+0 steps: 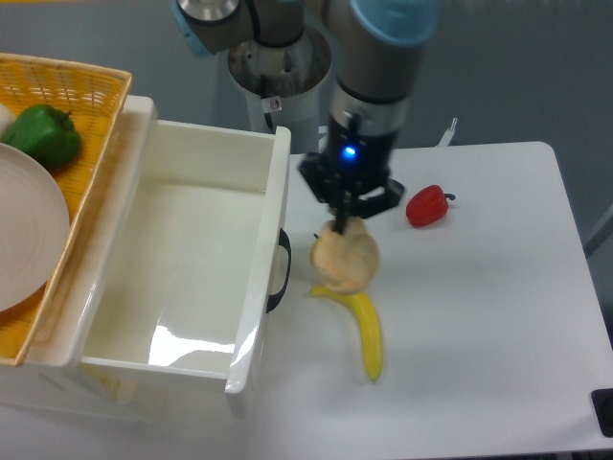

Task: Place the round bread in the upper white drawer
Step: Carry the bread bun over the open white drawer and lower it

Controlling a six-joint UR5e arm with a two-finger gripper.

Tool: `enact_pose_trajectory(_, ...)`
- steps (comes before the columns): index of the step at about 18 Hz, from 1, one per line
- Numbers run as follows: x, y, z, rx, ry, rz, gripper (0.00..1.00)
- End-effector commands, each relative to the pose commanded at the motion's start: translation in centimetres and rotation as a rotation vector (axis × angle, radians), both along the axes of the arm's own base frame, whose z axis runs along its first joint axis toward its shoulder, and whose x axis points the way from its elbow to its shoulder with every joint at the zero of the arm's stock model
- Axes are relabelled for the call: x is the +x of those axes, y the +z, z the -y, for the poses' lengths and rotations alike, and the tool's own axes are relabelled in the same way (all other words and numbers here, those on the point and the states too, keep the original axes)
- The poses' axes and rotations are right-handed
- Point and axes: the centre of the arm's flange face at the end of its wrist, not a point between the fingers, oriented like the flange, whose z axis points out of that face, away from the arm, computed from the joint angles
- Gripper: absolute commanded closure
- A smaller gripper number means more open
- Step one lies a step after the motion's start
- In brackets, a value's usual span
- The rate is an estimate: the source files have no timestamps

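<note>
The round bread [345, 259] is a pale tan bun, just right of the drawer's front and over the top end of a banana. My gripper [338, 226] points straight down onto the bun's upper edge. Its fingers come together there and pinch the bun. The bun hangs well above the table. The upper white drawer [273, 220] stands pulled open at the left, with deep glossy walls, nothing inside and a dark handle [281, 271] on its front wall facing the bun.
A yellow banana [368, 335] lies on the table below the bun. A small red pepper [427, 205] lies to the right of the gripper. An orange wicker basket [91, 96] at the far left holds a green pepper [42, 135] and a white plate [29, 230].
</note>
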Motion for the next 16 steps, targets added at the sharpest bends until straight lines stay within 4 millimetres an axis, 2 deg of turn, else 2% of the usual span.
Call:
enact_pose_trajectory(7, 5.7, 0.0, -3.4, -0.001, -0.025, 0.03, 1.0)
enact_pose_trajectory(10, 8.0, -0.8, -4.3, -0.008, -0.069, 0.032, 0.5)
enact_pose_trajectory(11, 8.6, -1.2, -4.5, -0.014, -0.078, 0.033, 0.07)
enact_pose_trajectory(12, 9.5, -1.4, -4.5, -0.018, -0.091, 0.032, 0.0)
enact_pose_trajectory(16, 11.8, -1.4, -4.7, -0.036, -0.129, 0.008, 0.0)
